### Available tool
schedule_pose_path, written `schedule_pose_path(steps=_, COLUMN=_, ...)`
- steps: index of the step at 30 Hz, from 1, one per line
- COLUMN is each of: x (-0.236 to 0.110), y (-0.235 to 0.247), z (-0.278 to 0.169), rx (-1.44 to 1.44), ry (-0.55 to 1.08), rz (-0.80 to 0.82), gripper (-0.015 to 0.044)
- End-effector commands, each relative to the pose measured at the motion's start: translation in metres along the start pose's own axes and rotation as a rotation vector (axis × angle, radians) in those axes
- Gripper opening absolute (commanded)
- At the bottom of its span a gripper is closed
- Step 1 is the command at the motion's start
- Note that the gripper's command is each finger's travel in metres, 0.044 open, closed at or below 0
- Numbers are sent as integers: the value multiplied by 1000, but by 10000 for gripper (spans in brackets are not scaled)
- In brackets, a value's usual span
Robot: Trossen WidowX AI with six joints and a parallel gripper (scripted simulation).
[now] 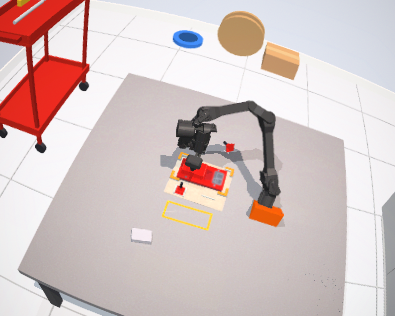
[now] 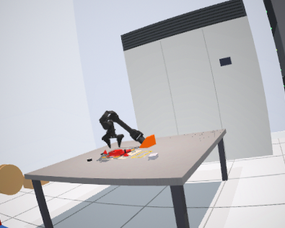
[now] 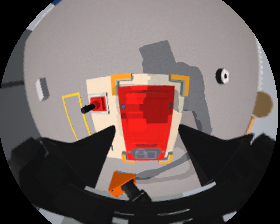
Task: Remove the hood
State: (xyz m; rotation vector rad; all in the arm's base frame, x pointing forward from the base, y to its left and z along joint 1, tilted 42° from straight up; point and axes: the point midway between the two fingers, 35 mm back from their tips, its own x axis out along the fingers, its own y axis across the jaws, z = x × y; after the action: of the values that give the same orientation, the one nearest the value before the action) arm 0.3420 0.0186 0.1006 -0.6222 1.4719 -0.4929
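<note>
The red toy car [image 1: 208, 175] sits on a beige mat [image 1: 206, 198] with orange corner marks. Its hood [image 3: 146, 100] is on the car, at the end away from the grey windscreen. My gripper [image 1: 192, 162] [image 2: 111, 140] [image 3: 146, 128] is open and empty. It hangs a little above the hood end of the car with a finger on each side, touching nothing. The marked area, a yellow outlined rectangle [image 1: 189, 207] [image 3: 64, 116], lies on the table just in front of the mat.
A small red part [image 1: 181, 190] [image 3: 96, 106] lies on the mat beside the car, and another [image 1: 230, 146] lies behind it. A white block [image 1: 141, 235] [image 2: 153, 156] sits near the front. The arm's orange base [image 1: 266, 213] stands to the right. A red cart [image 1: 36, 53] stands off the table.
</note>
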Motion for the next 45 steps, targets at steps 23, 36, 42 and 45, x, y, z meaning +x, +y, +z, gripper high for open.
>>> schedule_pose_path(steps=23, x=21, y=-2, z=-4, rx=-4, ry=6, rz=-6, gripper=440)
schedule_pose_path(steps=36, x=26, y=-2, z=-4, rx=-4, ry=6, rz=-6, gripper=440)
schedule_pose_path(steps=42, x=29, y=-2, z=-4, rx=-4, ry=6, rz=-6, gripper=440)
schedule_pose_path(steps=45, x=31, y=-2, z=-4, rx=-4, ry=6, rz=-6, gripper=440)
